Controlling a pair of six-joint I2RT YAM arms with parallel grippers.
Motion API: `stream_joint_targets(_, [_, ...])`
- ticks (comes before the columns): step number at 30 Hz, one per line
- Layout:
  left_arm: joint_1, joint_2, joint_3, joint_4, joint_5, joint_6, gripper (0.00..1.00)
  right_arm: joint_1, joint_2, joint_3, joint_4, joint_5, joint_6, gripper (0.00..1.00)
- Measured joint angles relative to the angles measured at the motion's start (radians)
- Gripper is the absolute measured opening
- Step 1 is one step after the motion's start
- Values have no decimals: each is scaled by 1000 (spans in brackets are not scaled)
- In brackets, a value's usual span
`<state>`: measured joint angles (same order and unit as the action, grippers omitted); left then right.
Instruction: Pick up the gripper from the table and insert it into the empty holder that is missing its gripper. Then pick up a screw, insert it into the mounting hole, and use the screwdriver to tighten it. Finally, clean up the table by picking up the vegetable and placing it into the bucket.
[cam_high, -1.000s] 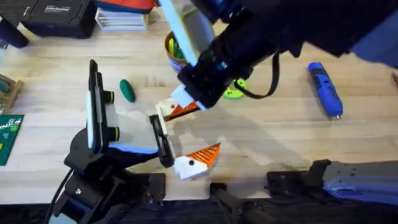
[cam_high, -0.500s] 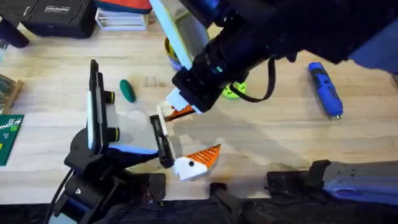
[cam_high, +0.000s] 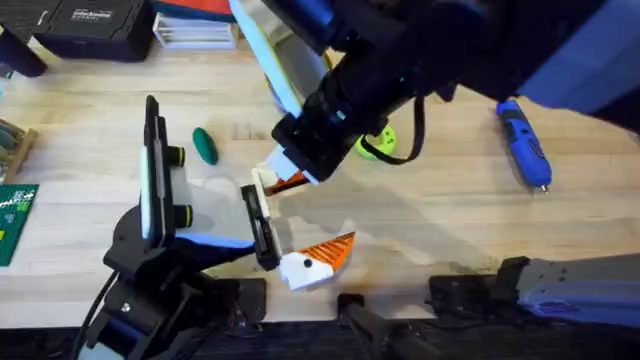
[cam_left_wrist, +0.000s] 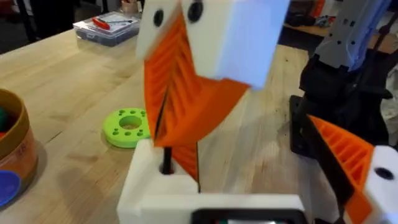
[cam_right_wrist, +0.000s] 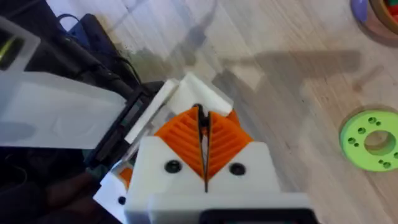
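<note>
Just beneath the right end effector (cam_right_wrist: 204, 163), whose pads pinch a small black screw, sits the left arm's holder with the orange finger already in it, held steady for insertion; left end effector's state unclear.

orange pads (cam_right_wrist: 183, 134) pressed together, green ring (cam_right_wrist: 371, 139)
</note>
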<state>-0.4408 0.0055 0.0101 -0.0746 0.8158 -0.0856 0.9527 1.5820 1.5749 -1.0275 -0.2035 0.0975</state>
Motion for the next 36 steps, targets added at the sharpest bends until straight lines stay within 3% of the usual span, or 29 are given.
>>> stream_joint_targets(36, [0, 0, 0, -1, 3, -5, 986, 12, 35, 12, 18, 0, 0, 6])
